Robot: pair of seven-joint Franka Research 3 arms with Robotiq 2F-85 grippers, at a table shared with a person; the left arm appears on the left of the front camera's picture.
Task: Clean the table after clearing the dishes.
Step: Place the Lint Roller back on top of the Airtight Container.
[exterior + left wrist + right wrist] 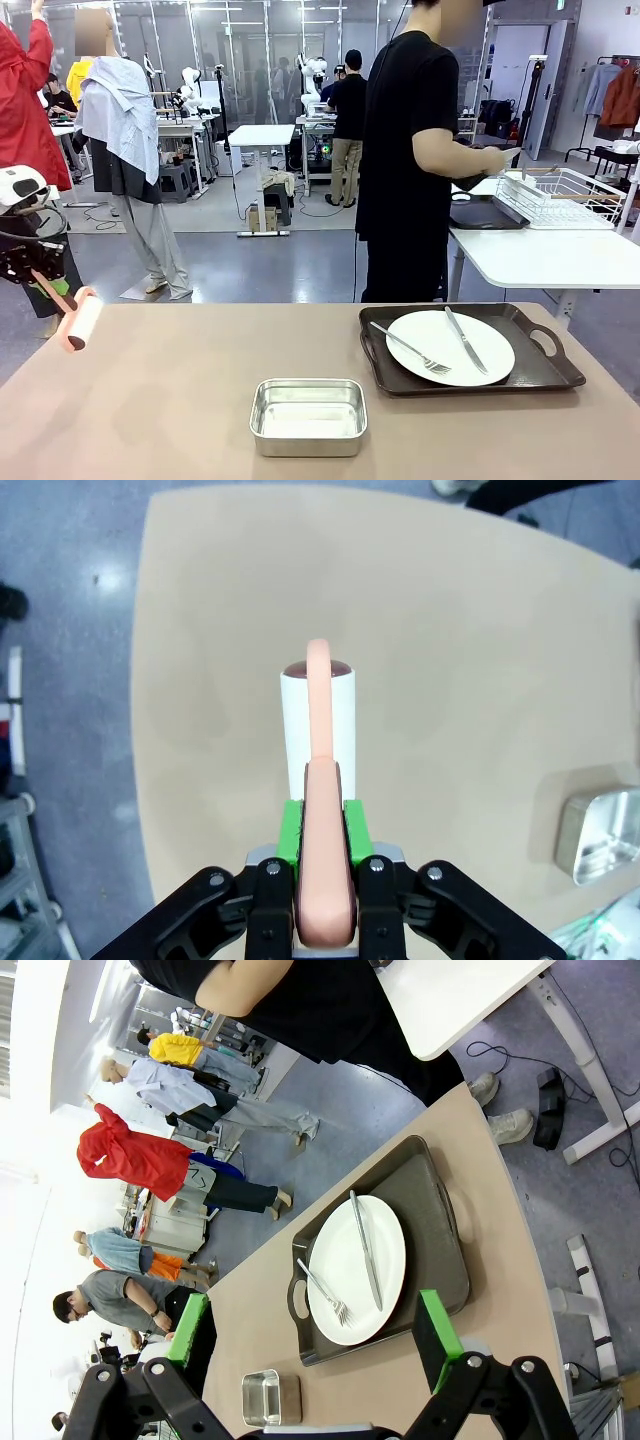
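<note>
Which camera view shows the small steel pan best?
The front view: the steel pan sits whole and near. The left wrist view cuts it at the edge; the right wrist view shows it small.

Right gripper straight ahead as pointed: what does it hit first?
Probably the white plate on the dark tray; the open right gripper frames it, nothing shows between. Depth unclear, so the fork could come first.
</note>
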